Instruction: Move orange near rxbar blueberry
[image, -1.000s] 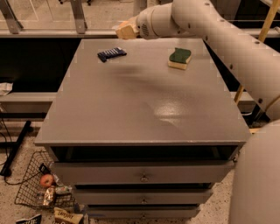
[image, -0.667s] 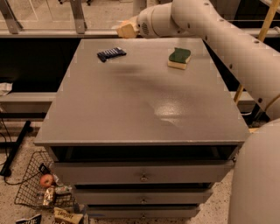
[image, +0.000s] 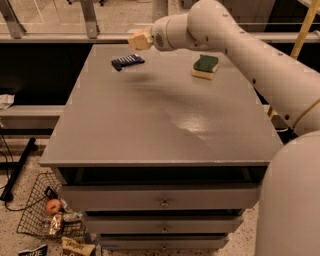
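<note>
The rxbar blueberry (image: 127, 61), a flat dark navy bar, lies on the grey table top (image: 165, 120) near its far left corner. My gripper (image: 139, 39) is at the end of the white arm, low over the table's far edge, just behind and to the right of the bar. No orange shows on the table; whether the gripper holds anything is hidden.
A green-and-yellow sponge (image: 205, 66) lies at the far right of the table. The arm spans the right side. A wire basket (image: 35, 220) on the floor at lower left holds a red apple (image: 53, 206) and snack packets. Drawers are under the table top.
The gripper has shifted slightly left and down, closer to the navy bar. Bar and sponge have not moved.
</note>
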